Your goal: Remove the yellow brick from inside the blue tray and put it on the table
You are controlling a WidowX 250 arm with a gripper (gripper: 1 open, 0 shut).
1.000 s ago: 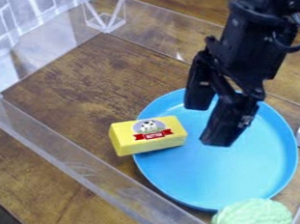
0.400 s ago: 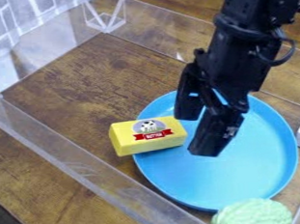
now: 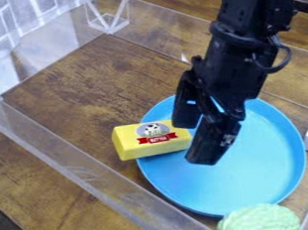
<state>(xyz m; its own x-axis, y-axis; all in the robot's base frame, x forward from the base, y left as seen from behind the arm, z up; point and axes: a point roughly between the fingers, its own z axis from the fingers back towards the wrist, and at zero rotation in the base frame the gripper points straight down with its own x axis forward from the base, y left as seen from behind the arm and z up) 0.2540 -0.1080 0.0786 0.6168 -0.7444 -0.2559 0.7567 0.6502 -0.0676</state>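
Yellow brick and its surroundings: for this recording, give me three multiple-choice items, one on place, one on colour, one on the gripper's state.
1. Where does the yellow brick lie?
A. Across the left rim of the blue tray, partly over the table
B. In the tray's centre
C. On top of the green lump

2. What colours are the label on the brick's top face?
A. Blue and black
B. Red and white
C. Green and gold

3. How does the gripper stand?
A. Shut on the brick
B. Shut on the tray's rim
C. Open, holding nothing

Answers:
1 A, since the brick straddles the rim with its left end over the wood.
2 B, since a red band and white patch show on top.
3 C, since the two fingers stand apart just right of the brick with nothing between them.
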